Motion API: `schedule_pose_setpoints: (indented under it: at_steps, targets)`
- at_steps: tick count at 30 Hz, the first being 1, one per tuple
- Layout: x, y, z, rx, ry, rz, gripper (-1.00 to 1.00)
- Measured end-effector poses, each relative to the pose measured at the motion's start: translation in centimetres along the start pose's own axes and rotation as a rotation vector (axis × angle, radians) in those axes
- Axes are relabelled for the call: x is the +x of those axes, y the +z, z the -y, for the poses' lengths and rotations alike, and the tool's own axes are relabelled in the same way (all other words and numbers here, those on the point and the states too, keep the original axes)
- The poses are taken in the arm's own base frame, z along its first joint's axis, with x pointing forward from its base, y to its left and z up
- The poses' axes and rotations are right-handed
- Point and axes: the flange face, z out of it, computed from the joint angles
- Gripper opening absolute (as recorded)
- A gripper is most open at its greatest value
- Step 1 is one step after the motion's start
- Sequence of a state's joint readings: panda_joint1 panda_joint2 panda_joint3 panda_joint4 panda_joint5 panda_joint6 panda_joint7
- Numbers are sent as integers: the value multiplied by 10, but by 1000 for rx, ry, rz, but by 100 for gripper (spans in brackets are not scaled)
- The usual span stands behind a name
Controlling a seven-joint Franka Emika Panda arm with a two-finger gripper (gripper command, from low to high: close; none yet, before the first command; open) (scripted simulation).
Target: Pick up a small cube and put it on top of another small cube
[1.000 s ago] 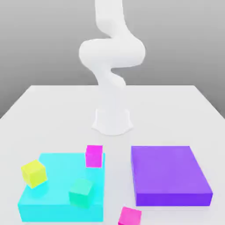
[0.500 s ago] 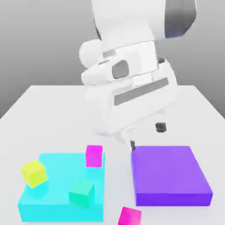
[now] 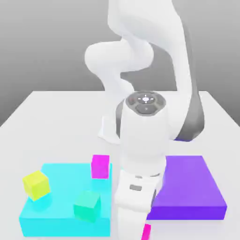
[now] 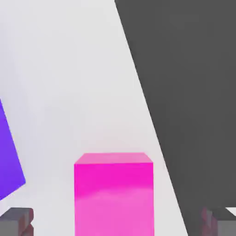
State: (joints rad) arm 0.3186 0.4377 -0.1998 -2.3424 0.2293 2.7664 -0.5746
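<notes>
The two-finger gripper (image 4: 118,223) is spread wide with nothing held, its grey fingertips (image 4: 17,221) standing either side of the small plain bright magenta-pink cube (image 4: 114,196), apart from it. In the exterior view this cube (image 3: 146,231) sits on the white table (image 3: 56,122) at about six o'clock, just in front of the flat purple slab's front-left corner. Its twin, the second magenta-pink cube (image 3: 100,166), rests on the flat cyan slab (image 3: 61,206) at about nine o'clock from the hand. The cube is judged rigid, light and smooth-sided; two opposite flat faces should be pinched squarely at mid-height.
</notes>
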Motion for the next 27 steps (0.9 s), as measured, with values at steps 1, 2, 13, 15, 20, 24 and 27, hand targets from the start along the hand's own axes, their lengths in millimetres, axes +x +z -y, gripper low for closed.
schedule_pose_setpoints:
  at_steps: [1,2,13,15,20,24,27]
  targets:
    - [-1,13,0,1,-1,1,-100]
    - [-1,13,0,1,-1,1,-100]
    - [1,-41,2,2,-2,11,-100]
    - [-8,-63,-16,-1,39,15,-100]
    - [-59,-113,-83,-10,198,19,-100]
    - [-128,-143,-142,-16,371,26,-100]
    - [-180,-159,-170,-16,481,29,-100]
